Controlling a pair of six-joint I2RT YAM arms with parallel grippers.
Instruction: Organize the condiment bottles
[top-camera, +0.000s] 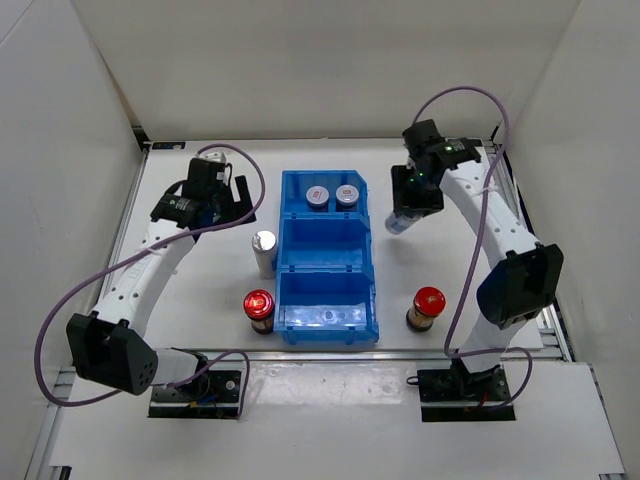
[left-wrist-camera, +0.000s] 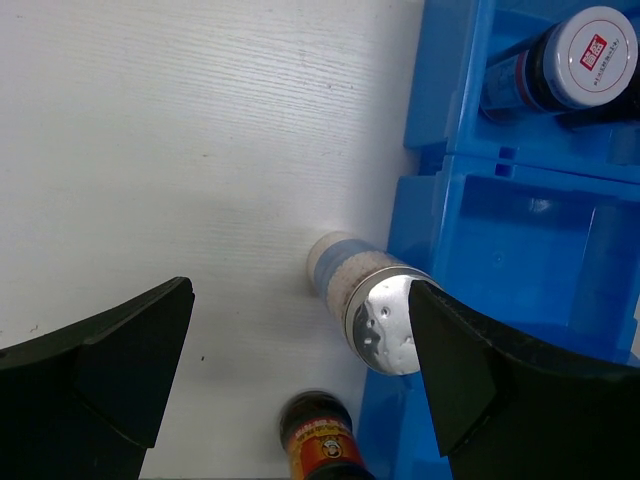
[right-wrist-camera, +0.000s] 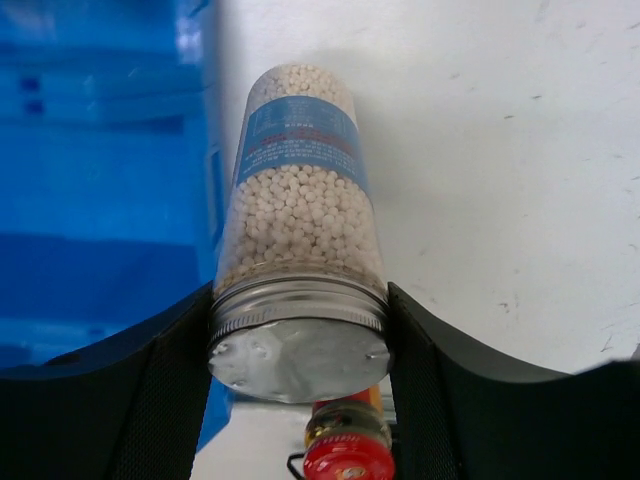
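The right claw (right-wrist-camera: 298, 300) is closed on the silver cap of a tall clear bottle with a blue label (right-wrist-camera: 300, 190). The bottle is full of small white balls. The words on its label are too blurry to read. It is held at a tilt, cap on top, and its long side runs down from the claw toward the white counter (right-wrist-camera: 500, 150). It is hard to tell if its bottom touches the counter.

To the left of this claw sits the blue plastic bin with three boxes (top-camera: 284, 230). The far box holds a short dark bottle with a grey lid (top-camera: 318, 196) and a second grey-lidded bottle (top-camera: 347, 194), both standing up. Each lid has a red patch with white marks too small to read. Nearer the arm's base than the claw stands a brown bottle with a red cap (top-camera: 427, 308).

The left claw (left-wrist-camera: 300, 290) is wide open and holds nothing. Below it, by its right finger, a second tall silver-capped bottle (left-wrist-camera: 385, 325) stands upright, just beside the bin's wall. Closer in stands a second brown red-capped bottle (left-wrist-camera: 320, 440). Its orange label cannot be read.
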